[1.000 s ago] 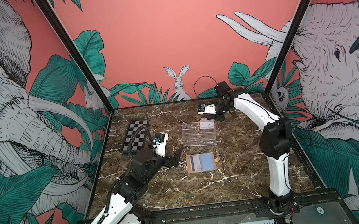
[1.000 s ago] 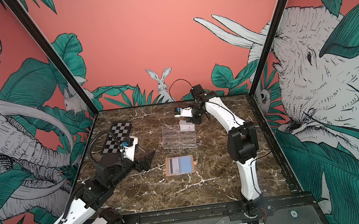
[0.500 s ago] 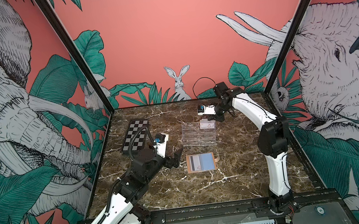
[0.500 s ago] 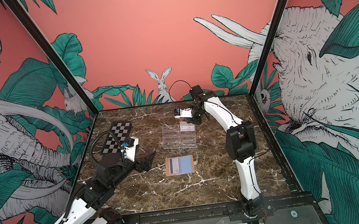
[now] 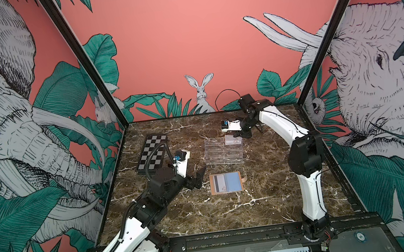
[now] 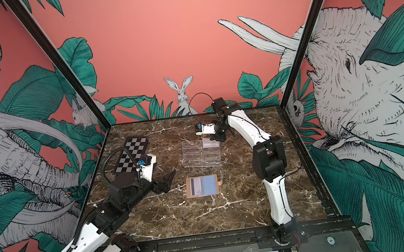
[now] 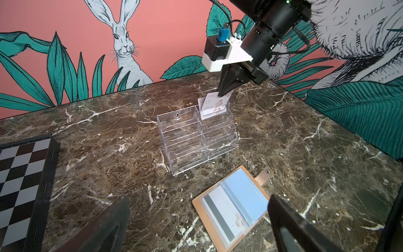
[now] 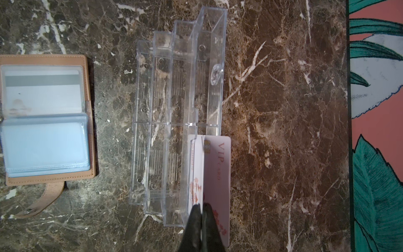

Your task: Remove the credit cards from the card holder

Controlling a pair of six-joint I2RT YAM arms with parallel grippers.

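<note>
Tan and leather-like, the card holder (image 8: 43,58) lies open flat near the middle of the brown marble table (image 5: 268,176), its snap tab (image 8: 46,197) stretched out to one side. One clear sleeve shows a whitish credit card with a grey stripe (image 8: 43,91). The facing half is a stack of pale blue sleeves (image 8: 43,144), and what they hold cannot be told.

Behind the holder and apart from it stands a clear acrylic tiered rack (image 5: 223,151). The right gripper (image 7: 225,91) reaches down over the rack's rear, topmost tier. Its fingers are pressed together on the upper edge of a whitish VIP card (image 8: 218,165), which stands upright in the compartment on the right arm's side. Whether a second card sits against it is unclear through the acrylic.

The left gripper (image 5: 199,176) hangs well above the table just left of the card holder, jaws spread wide with nothing between them. A black-and-white chessboard (image 5: 153,155) lies at the table's far left.
</note>
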